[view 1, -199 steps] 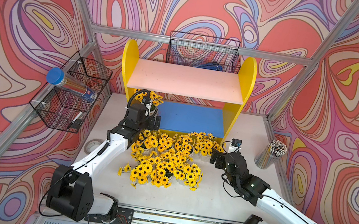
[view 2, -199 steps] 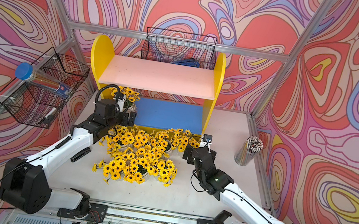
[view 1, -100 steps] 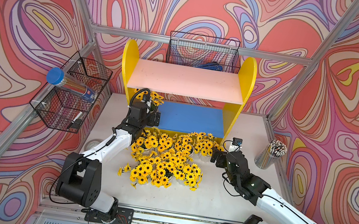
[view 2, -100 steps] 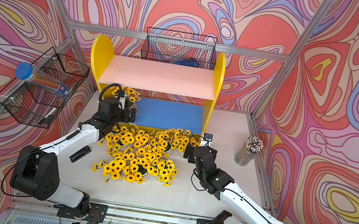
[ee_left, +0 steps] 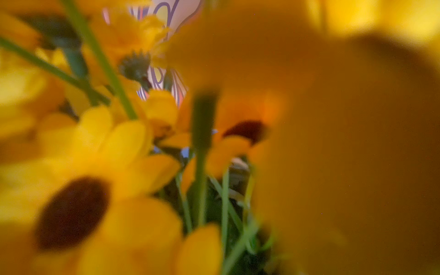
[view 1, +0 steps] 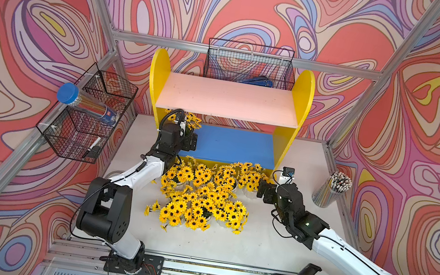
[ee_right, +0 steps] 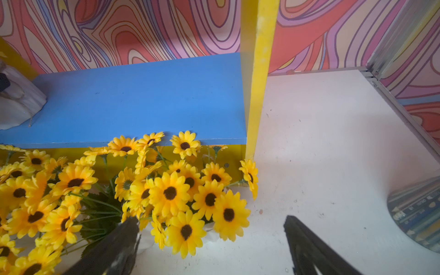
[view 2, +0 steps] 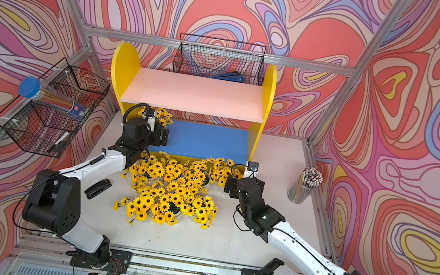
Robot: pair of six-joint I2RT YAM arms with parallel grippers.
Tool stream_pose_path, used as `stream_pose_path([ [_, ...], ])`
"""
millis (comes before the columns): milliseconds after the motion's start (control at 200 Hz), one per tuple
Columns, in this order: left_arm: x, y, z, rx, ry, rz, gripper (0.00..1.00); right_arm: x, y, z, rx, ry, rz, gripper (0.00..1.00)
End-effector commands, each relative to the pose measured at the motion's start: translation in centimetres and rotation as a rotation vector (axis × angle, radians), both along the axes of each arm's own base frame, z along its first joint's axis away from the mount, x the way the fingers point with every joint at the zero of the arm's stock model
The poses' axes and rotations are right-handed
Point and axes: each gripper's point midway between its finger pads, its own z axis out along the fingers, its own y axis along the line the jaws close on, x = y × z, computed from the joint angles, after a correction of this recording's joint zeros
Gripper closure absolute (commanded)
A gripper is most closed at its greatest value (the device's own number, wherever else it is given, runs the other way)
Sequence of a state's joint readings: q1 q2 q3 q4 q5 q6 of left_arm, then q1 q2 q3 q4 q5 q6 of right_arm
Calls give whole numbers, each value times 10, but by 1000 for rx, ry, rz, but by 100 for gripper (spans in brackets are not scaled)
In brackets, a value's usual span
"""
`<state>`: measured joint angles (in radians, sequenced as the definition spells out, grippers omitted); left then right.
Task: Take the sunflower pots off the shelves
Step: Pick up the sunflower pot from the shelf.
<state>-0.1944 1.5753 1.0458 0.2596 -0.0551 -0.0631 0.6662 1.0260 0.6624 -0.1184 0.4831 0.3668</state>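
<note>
Flowers (view 1: 203, 198) yellow, dark-centred, green-stemmed; shelf (view 1: 159, 74) yellow-sided, top board (view 1: 227, 100) pale pink, lower board (view 1: 235, 146) blue; walls (view 1: 262, 10) swirled red, pink, blue; baskets (view 1: 249, 65) black.

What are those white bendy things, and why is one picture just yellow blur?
They are two robot arms with pinching jaws at their tips. Two pictures look down from above; each arm also carries a little camera at its wrist. The left arm reaches to the one sunflower pot still on the shelves, so its camera is buried in petals. The other sunflower pots crowd the table, near a cup of pencils. The right arm rests beside them. Both pairs of jaws are open, and I see nothing held.
</note>
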Motion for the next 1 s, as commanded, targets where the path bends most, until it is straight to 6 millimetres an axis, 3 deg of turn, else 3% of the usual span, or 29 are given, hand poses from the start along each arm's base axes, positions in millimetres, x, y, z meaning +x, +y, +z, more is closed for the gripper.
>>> stream_pose_path([
  [0,10,0,8,-10,-56,-2,2,2,0,5,-2,-16,11,2],
  [95,11,1,8,-13,-83,6,4,2,1,4,-4,-14,20,2],
  [330,13,-3,1,-23,-93,-16,24,-1,-1,7,-9,-22,23,2],
  [556,7,-5,5,-29,-100,-34,56,0,-2,13,-12,-36,19,2],
  [826,-1,-6,-7,2,-52,-53,58,0,-2,14,-10,-44,21,2],
  [996,-7,-5,1,0,-48,-53,60,-1,-2,15,-8,-50,23,2],
])
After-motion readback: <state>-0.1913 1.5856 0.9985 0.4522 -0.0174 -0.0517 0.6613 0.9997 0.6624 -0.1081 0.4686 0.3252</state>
